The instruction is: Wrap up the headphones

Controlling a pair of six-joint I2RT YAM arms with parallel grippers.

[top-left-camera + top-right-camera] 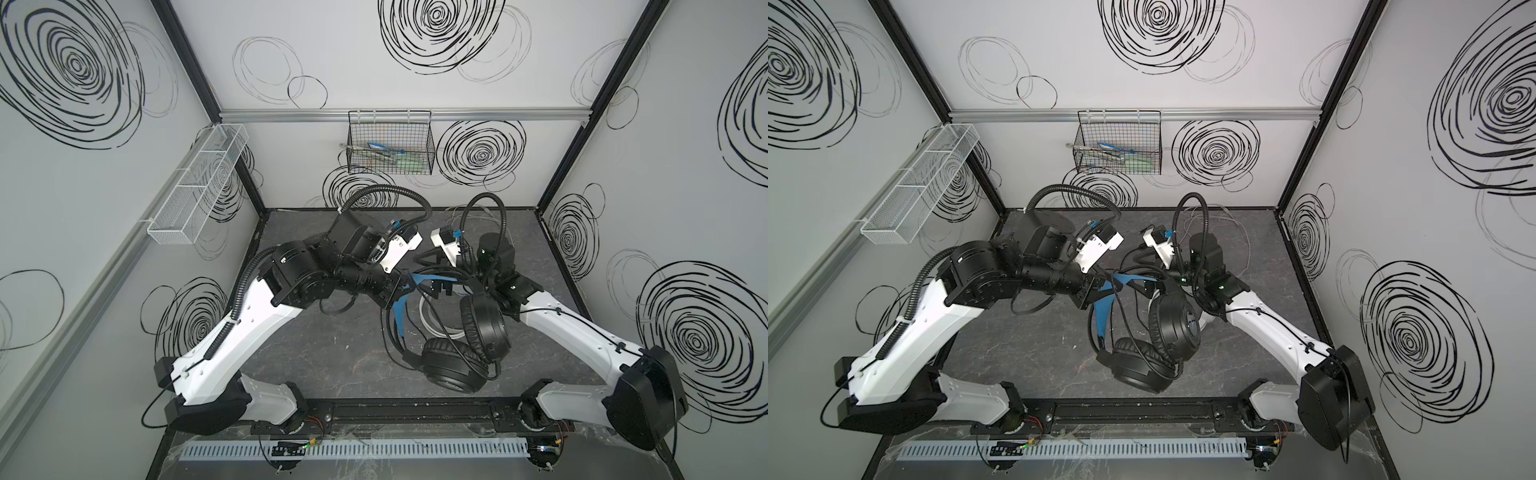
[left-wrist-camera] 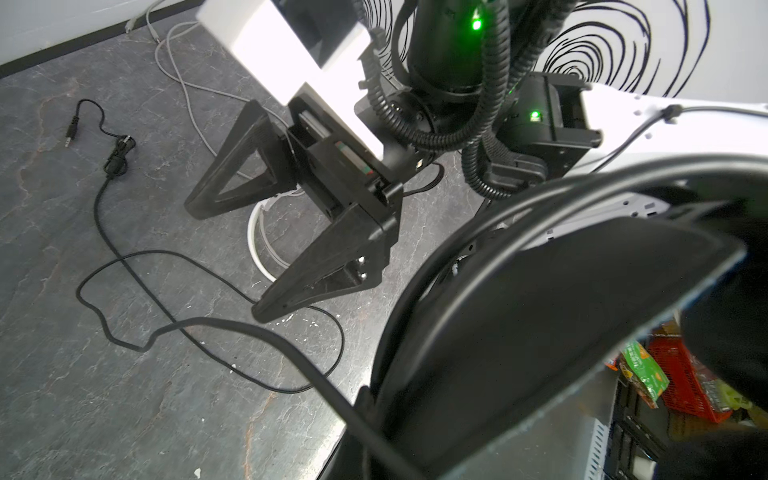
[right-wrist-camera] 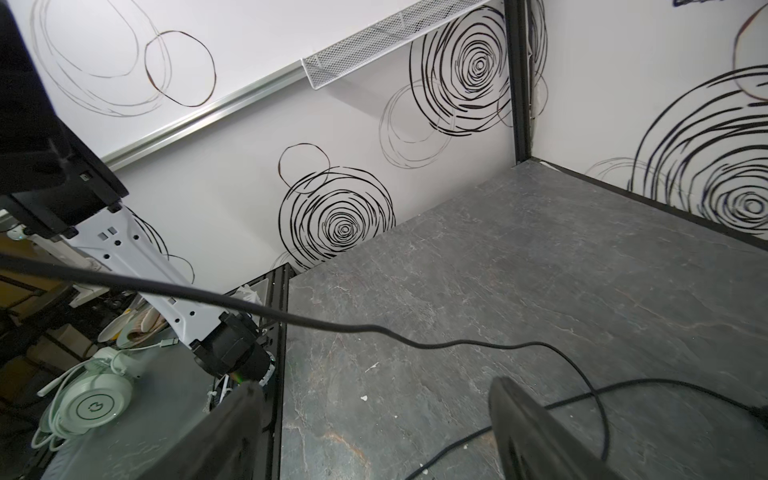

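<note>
The black headphones with blue headband accents hang above the table in both top views, their two ear cups low and the band up. My left gripper is shut on that band; its jaws are hidden behind the band in the left wrist view. The thin black cable trails in loops over the table to its jack plug. My right gripper stands open just beyond the band, holding nothing; the cable crosses ahead of it. A white band of the white headphones shows on the table under it.
A black wire basket hangs on the back wall and a white mesh shelf on the left wall. A slotted cable duct runs along the front. A pale headset lies outside the cell.
</note>
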